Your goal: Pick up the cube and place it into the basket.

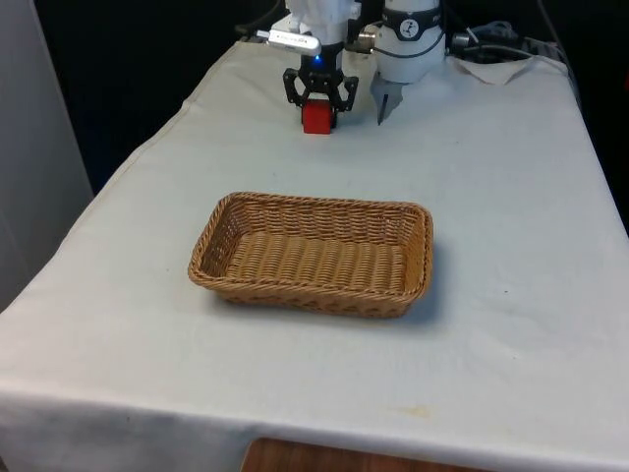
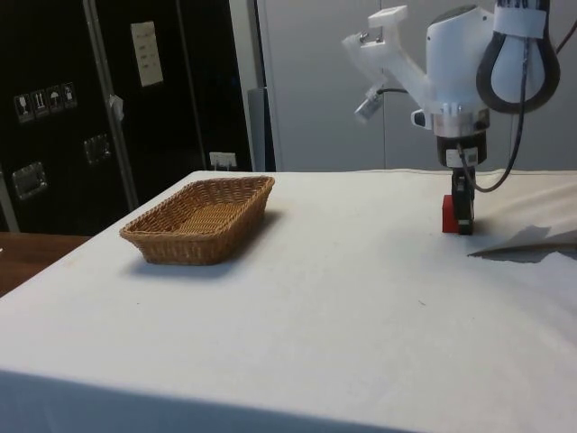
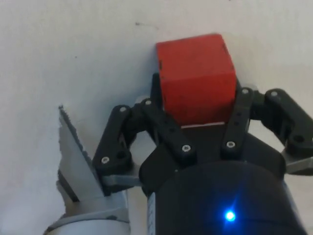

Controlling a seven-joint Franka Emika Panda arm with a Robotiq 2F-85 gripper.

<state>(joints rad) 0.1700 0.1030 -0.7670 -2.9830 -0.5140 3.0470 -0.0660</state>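
A red cube (image 1: 317, 120) rests on the white cloth at the far end of the table, close to the robot's base. My gripper (image 1: 318, 110) is lowered over it, with a black finger against each side of the cube (image 3: 195, 68). From the side, the cube (image 2: 449, 216) sits at cloth level under the gripper (image 2: 462, 216). The wicker basket (image 1: 314, 202) stands mid-table, nearer the camera than the cube, and nothing lies in it. In the side view the basket (image 2: 180, 248) is far left of the gripper.
A rumpled fold of cloth (image 1: 496, 69) lies at the far right of the front view, beside the robot's base. A jagged cut in the cloth lies near the cube. Bare cloth stretches between cube and basket.
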